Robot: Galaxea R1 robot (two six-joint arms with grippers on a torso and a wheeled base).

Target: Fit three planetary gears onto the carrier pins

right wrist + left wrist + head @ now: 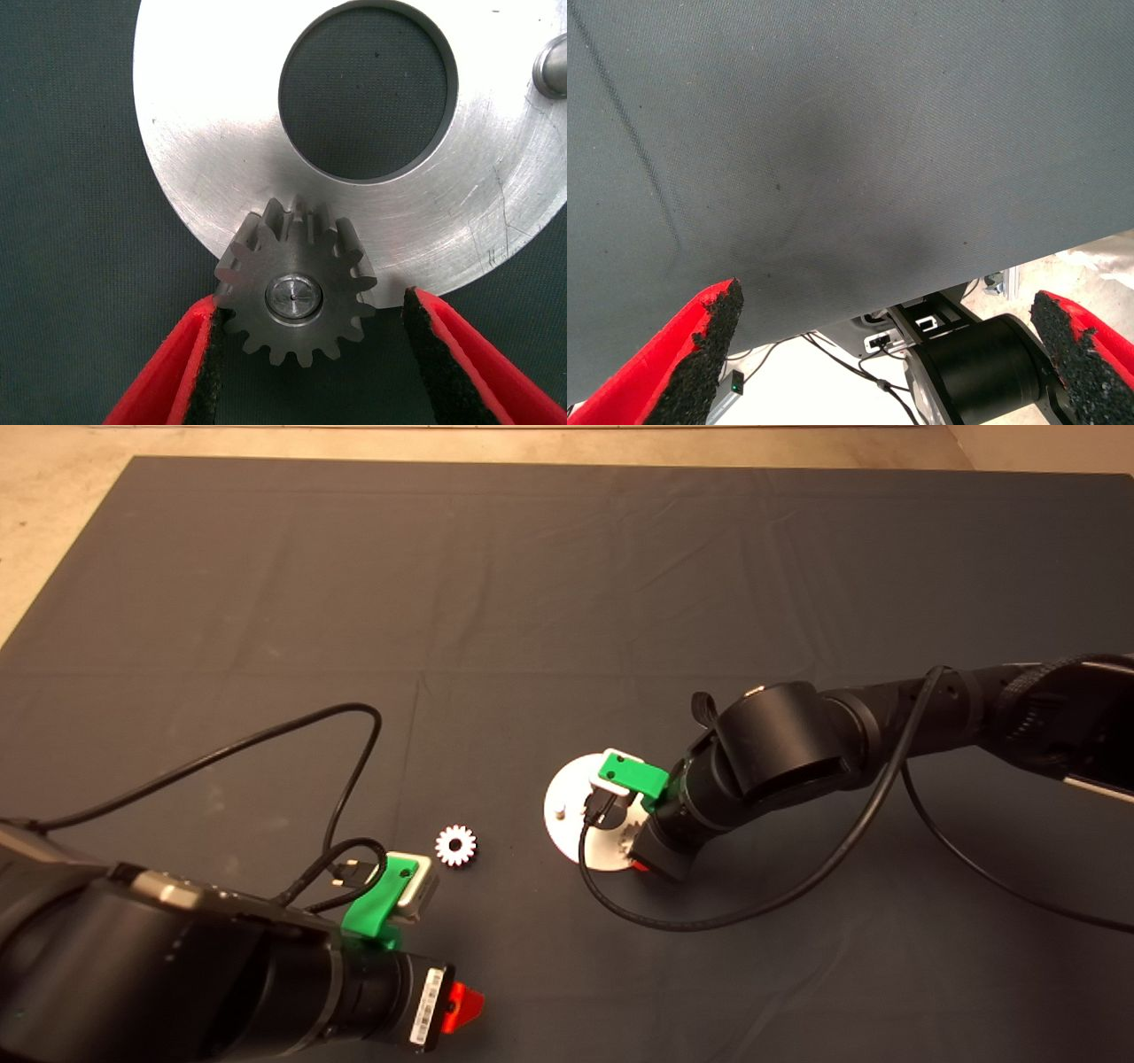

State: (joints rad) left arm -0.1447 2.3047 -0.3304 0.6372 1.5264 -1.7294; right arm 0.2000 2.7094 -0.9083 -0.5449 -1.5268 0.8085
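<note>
The round silver carrier plate (pixel 567 793) lies right of the mat's middle. In the right wrist view the plate (pixel 221 115) shows its large central hole. A dark steel planetary gear (pixel 295 297) sits on a carrier pin at the plate's rim, with the pin's tip showing in its centre hole. My right gripper (pixel 310 301) is open astride this gear, its left pad (pixel 208 354) at the teeth and its right pad (pixel 425 341) apart from them. A bare pin (pixel 554 66) stands on the plate. A white gear (pixel 456 845) lies on the mat left of the plate. The third gear is out of view.
My left gripper (pixel 461 1008) hovers low near the mat's front edge, open and empty, front-left of the white gear; its wrist view (pixel 886 297) shows bare mat. Black cables (pixel 354 744) loop over the mat beside both arms. The right gripper (pixel 640 864) covers the plate's front right.
</note>
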